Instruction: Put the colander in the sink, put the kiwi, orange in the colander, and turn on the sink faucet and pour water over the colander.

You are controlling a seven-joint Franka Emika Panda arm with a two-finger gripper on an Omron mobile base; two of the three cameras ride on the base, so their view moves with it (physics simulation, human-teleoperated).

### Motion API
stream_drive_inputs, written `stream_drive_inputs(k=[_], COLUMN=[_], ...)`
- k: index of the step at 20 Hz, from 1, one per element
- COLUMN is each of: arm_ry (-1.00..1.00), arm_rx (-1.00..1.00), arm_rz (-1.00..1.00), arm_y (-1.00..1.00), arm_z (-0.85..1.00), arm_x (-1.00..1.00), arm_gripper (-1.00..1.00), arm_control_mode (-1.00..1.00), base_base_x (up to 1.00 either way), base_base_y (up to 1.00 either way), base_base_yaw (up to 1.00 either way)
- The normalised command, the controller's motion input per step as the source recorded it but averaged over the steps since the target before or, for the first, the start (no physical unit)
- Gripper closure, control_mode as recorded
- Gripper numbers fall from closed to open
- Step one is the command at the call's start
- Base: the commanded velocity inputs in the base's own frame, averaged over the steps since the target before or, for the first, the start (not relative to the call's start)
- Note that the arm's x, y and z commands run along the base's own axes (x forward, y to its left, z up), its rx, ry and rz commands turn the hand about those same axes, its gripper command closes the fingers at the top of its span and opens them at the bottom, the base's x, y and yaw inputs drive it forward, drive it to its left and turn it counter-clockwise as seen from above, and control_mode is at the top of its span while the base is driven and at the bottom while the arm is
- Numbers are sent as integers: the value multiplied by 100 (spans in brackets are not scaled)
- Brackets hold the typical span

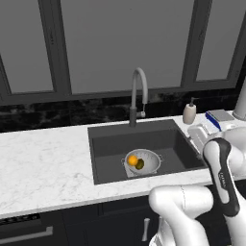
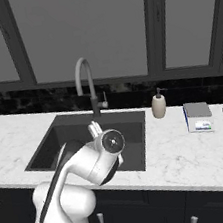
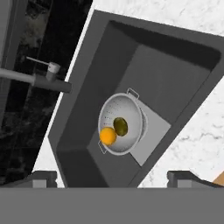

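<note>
Pincer: the pincer (image 3: 112,177) hangs high above the sink with its two dark tips standing wide apart and nothing between them.
Colander: the colander (image 3: 121,129) sits on the floor of the sink (image 3: 83,131), partly over the pale drain plate (image 3: 151,140), its two small handles pointing out to either side.
Fruit: the orange (image 3: 107,136) and the kiwi (image 3: 120,126) both lie inside the colander, touching or just beside each other.
Faucet: the sink faucet (image 1: 138,93) rises from the tabletop (image 1: 43,163) behind the basin; its arched spout ends above the rear of the sink, well apart from the colander, which lies toward the front. A thin side lever (image 3: 37,61) sticks out near its base.
Other things: a beige soap dispenser (image 1: 190,113) and a small box with a blue edge (image 2: 198,116) stand to the right of the sink.
Step in hand: by the look of things, the placing is done and the tap is left to open.
How to do it well: carry the wide pincer across to the lever without brushing the spout, approach from the side, and push the lever with one tip rather than clamping it. Then judge whether the spout must swing toward the colander so that the water falls on the fruit.
Risk: knocking the soap dispenser, or water missing the colander.
</note>
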Motion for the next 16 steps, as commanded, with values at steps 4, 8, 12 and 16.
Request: stream_drive_inputs(k=[4,8,12,16], arm_ry=[3,31,26,13], arm_rx=[12,8,33,41], arm_rz=[-1,-9,-9,-10], arm_y=[8,15,-4,-5], arm_z=[-2,2,50,56], arm_x=[75,92,60,49], arm_gripper=[-100,-100,-100,-100], arm_control_mode=[-100,-100,-100,-100], base_base_x=[0,0,0,0], base_base_y=[0,0,0,0], base_base_yaw=[0,0,0,0])
